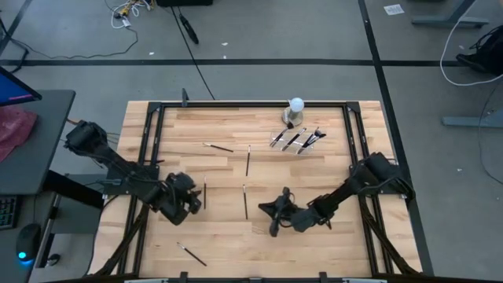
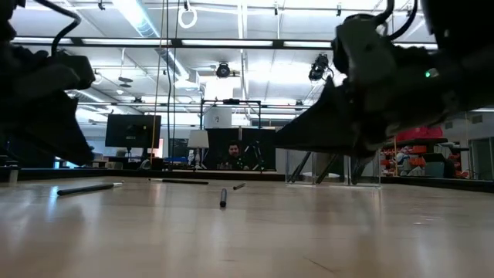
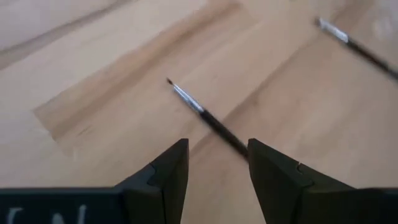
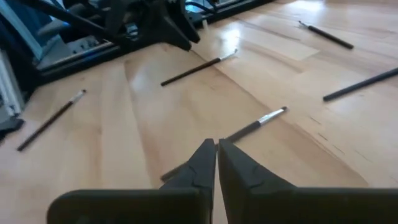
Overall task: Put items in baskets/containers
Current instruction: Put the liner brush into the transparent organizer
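Thin dark brush [image 3: 208,118], silver ferrule, pointed tip

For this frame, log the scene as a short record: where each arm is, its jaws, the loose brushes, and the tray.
left gripper: low over the table's left-centre, jaws open, a thin brush lying just ahead of them
right gripper: low at the table's centre, jaws shut and empty, a brush lying on the wood just ahead of them
loose brushes: several scattered singly on the wooden table
clear tray: far right of centre, holding a cluster of brushes
white ball on grey base: at the far edge, beside the tray
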{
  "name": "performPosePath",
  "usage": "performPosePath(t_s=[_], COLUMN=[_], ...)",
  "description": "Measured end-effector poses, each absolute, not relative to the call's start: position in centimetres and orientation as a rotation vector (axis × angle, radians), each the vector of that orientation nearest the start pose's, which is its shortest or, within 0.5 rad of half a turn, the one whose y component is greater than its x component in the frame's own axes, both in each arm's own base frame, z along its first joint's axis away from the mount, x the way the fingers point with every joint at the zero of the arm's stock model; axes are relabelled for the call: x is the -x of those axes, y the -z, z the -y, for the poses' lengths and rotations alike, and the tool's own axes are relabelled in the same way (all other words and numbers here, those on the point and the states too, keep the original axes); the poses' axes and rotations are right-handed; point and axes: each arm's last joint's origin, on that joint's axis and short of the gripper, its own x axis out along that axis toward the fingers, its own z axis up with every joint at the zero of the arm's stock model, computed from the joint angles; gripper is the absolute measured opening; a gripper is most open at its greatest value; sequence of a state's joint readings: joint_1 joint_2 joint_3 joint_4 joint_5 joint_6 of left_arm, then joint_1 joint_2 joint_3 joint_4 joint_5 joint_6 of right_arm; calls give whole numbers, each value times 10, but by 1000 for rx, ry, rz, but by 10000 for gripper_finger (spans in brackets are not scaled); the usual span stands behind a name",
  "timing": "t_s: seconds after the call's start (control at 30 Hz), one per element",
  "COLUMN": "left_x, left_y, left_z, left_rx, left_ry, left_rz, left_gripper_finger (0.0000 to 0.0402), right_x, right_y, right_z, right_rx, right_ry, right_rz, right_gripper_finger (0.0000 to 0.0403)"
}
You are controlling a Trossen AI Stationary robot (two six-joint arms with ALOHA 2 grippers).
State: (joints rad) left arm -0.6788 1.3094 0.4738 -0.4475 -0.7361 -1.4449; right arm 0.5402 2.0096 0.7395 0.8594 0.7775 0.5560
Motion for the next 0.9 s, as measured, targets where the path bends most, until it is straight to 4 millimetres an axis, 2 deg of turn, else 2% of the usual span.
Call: performPosePath(t_s=[0.17,0.3,0.43,0.67,0.9], left_x=[-162,-164,-166,-173,-169], left_y=[-125,-119,-108,-82,-73], left_z=[102,102,103,112,124], left_rx=[574,559,495,423,368], left_ry=[-613,-599,-653,-689,-670], left_rz=[-550,-508,-492,-548,-543], left_gripper_finger=[201,236,244,214,150], right_x=[-311,-313,-314,-315,-315], right_y=[-87,-88,-89,-89,-90], right_z=[-154,-151,-148,-147,-147], right_rx=[-298,-294,-293,-298,-316], right_ry=[334,339,347,349,349], right_rz=[-253,-247,-242,-237,-229], right_gripper_finger=[22,23,23,23,23])
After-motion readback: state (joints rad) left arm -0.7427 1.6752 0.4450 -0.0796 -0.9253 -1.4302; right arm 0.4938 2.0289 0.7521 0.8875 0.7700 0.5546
